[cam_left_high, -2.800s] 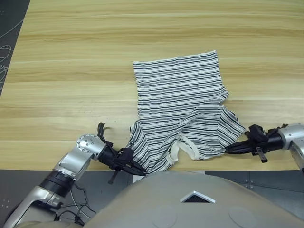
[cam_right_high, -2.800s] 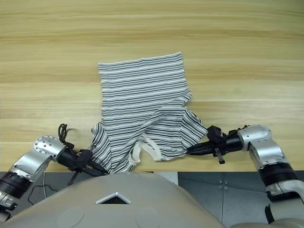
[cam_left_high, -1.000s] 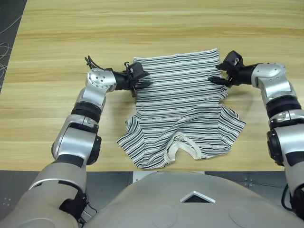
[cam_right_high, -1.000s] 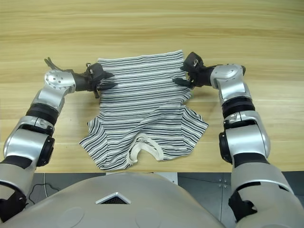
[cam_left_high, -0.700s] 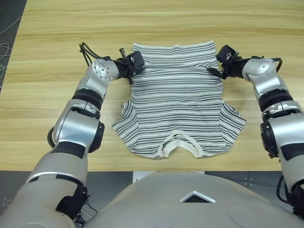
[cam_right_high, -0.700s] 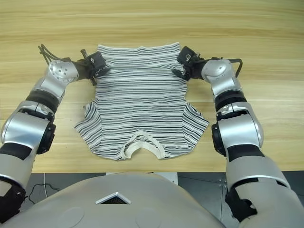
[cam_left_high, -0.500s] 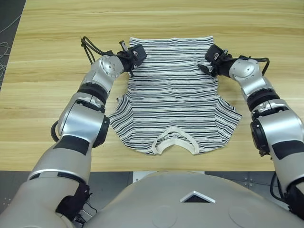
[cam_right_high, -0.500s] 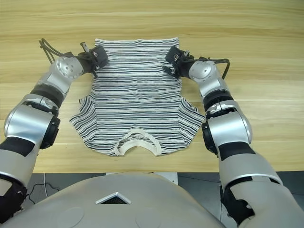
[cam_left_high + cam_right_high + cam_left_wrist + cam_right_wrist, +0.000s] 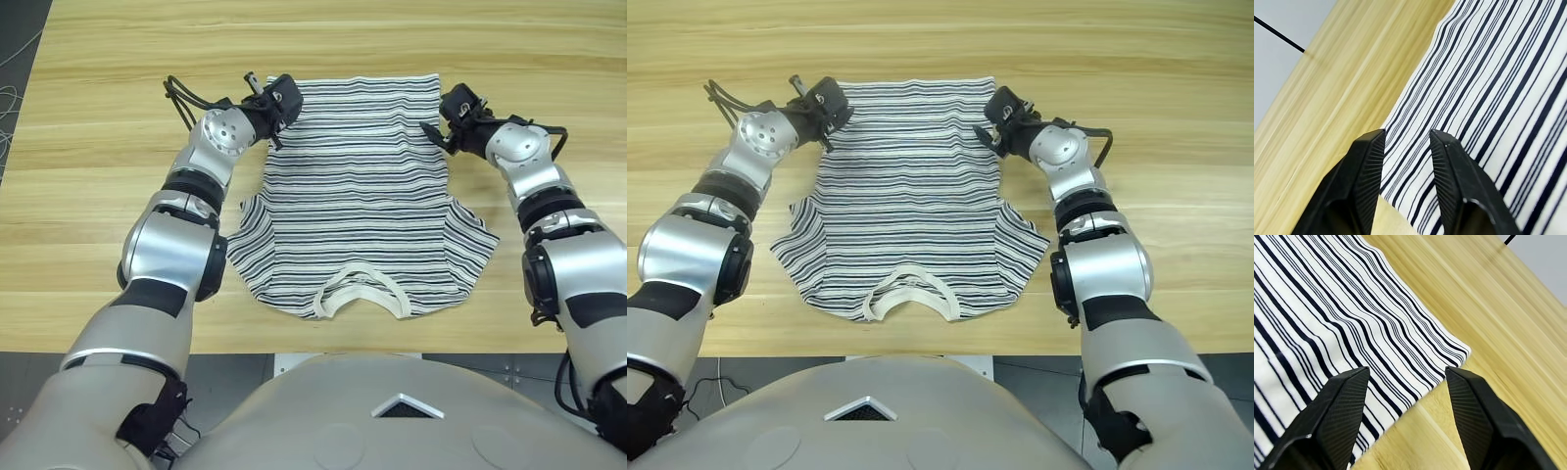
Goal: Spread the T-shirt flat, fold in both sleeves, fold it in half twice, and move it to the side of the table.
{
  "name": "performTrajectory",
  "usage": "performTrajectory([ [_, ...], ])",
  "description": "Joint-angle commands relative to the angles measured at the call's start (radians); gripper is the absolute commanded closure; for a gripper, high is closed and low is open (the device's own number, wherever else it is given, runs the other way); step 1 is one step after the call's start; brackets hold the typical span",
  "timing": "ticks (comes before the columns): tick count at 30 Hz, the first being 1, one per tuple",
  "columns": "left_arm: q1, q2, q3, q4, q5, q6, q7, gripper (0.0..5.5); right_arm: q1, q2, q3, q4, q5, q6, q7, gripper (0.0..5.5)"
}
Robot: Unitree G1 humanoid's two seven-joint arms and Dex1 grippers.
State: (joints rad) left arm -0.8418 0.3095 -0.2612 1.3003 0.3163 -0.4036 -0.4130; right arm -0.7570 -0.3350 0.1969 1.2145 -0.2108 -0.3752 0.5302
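Flanking the flat T-shirt [image 9: 358, 196], left pincer [image 9: 1406, 136] and right pincer [image 9: 1407, 370] gape.

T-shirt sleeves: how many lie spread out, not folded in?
2. The left sleeve juts from the T-shirt toward the robot's left, the right sleeve toward its right; both lie flat near the front of the table. None hidden.

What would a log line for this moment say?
T-shirt: flat, sleeves unfolded | left gripper: open at hem corner | right gripper: open at hem corner
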Motion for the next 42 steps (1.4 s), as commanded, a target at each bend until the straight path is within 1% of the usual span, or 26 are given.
performTrajectory([
  [1, 0.028, 0.024, 0.079, -0.058, -0.085, -0.056, -0.048, 3.82, 0.038, 0.003, -0.053, -0.116, 0.08, -0.021, 0.081, 2.64],
  [4, 0.127, 0.024, 0.171, -0.227, -0.23, -0.106, -0.14, 3.82, 0.121, 0.019, -0.104, -0.302, 0.184, -0.001, 0.145, 2.64],
  [6, 0.268, 0.029, 0.237, -0.455, -0.348, -0.064, -0.171, 3.82, 0.203, 0.034, -0.143, -0.475, 0.281, 0.025, 0.181, 2.64],
  [9, 0.518, 0.02, 0.329, -0.85, -0.538, 0.099, -0.161, 3.82, 0.365, 0.071, -0.241, -0.728, 0.491, 0.055, 0.205, 2.64],
  [12, 0.759, 0.017, 0.412, -1.142, -0.73, 0.29, -0.135, 3.82, 0.491, 0.113, -0.325, -0.85, 0.638, 0.079, 0.184, 2.64],
  [16, 1.073, -0.004, 0.502, -1.383, -0.861, 0.489, -0.041, 3.82, 0.649, 0.16, -0.411, -0.911, 0.656, -0.035, 0.098, 2.64],
  [20, 1.252, -0.052, 0.597, -1.543, -1.013, 0.667, 0.084, 3.82, 0.712, 0.202, -0.452, -0.951, 0.607, -0.138, -0.001, 2.64],
  [22, 1.302, -0.071, 0.63, -1.59, -1.052, 0.72, 0.138, 3.82, 0.715, 0.213, -0.45, -0.958, 0.582, -0.175, -0.028, 2.64],
  [26, 1.33, -0.089, 0.649, -1.626, -1.118, 0.843, 0.225, 3.82, 0.715, 0.235, -0.423, -0.978, 0.557, -0.2, -0.051, 2.64],
  [29, 1.374, -0.096, 0.656, -1.644, -1.223, 1.002, 0.287, 3.82, 0.718, 0.234, -0.401, -0.998, 0.532, -0.216, -0.06, 2.64],
  [31, 1.405, -0.083, 0.64, -1.654, -1.242, 1.071, 0.295, 3.82, 0.714, 0.235, -0.393, -1.004, 0.526, -0.217, -0.065, 2.64],
  [35, 1.425, -0.059, 0.607, -1.642, -1.218, 1.124, 0.267, 3.82, 0.698, 0.24, -0.374, -0.999, 0.514, -0.223, -0.074, 2.64],
  [42, 1.415, -0.042, 0.628, -1.562, -1.235, 1.156, 0.229, 3.82, 0.691, 0.24, -0.35, -0.991, 0.488, -0.243, -0.085, 2.64],
])
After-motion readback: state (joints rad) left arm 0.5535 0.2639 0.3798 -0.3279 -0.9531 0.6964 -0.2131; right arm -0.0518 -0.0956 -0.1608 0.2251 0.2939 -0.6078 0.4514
